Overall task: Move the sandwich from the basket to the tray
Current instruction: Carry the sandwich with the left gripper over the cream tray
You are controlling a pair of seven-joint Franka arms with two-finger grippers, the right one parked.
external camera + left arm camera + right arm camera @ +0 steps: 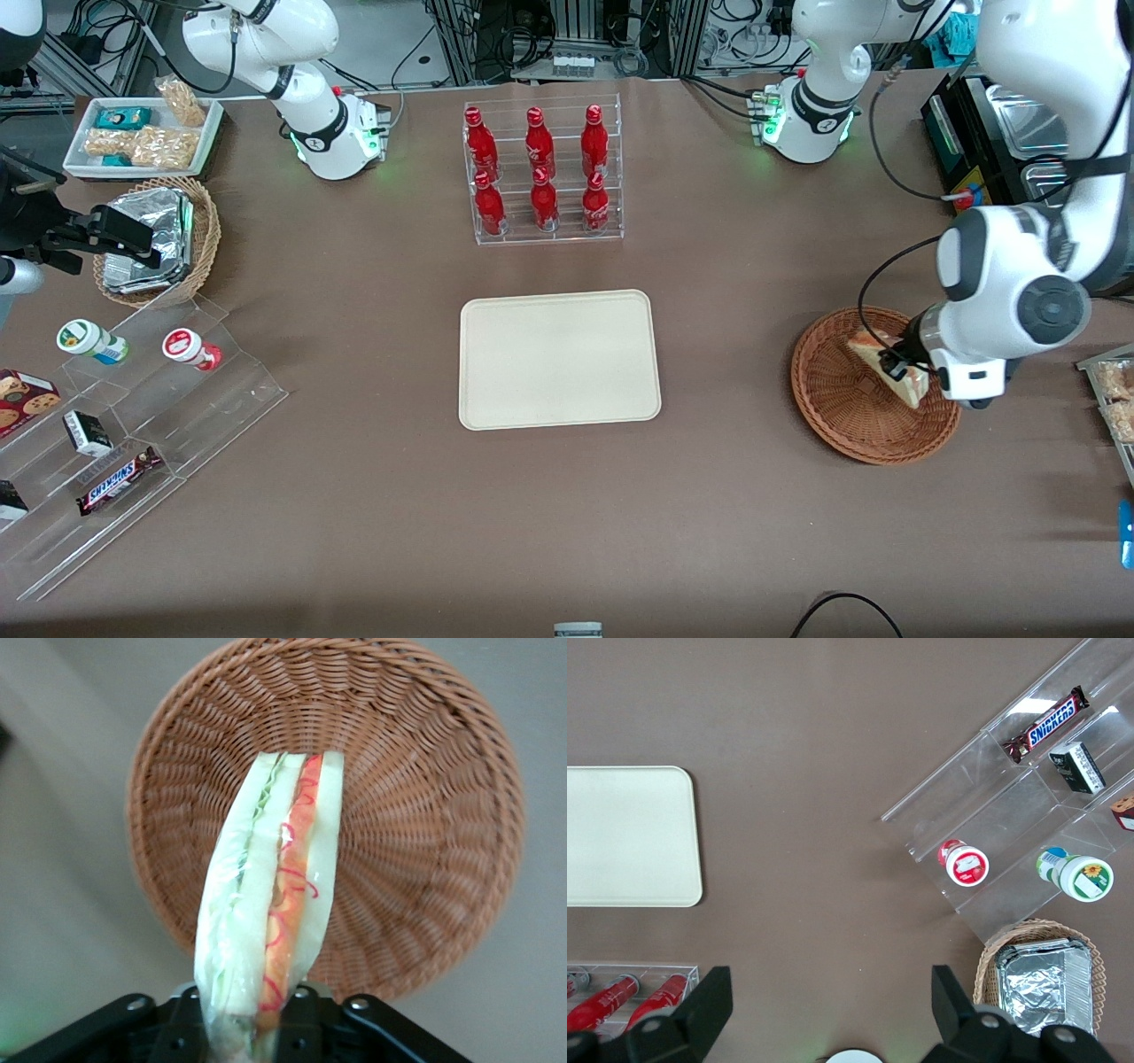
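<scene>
Hand [897, 365] at frame right pinches sandwich [889, 367] above basket [842, 416], wedge's long axis pointing down-right, fillings edge-on.

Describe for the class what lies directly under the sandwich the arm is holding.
The sandwich, clamped in the gripper, hangs above the basket. Under it only bare woven wicker shows. The strip of basket floor directly covered by the sandwich cannot be seen.

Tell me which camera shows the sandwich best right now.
The left wrist view: the sandwich is in the middle of it, filling layers visible, held in the gripper above the basket. The front view shows only a small wedge partly hidden by the arm. The right wrist view misses it.
</scene>
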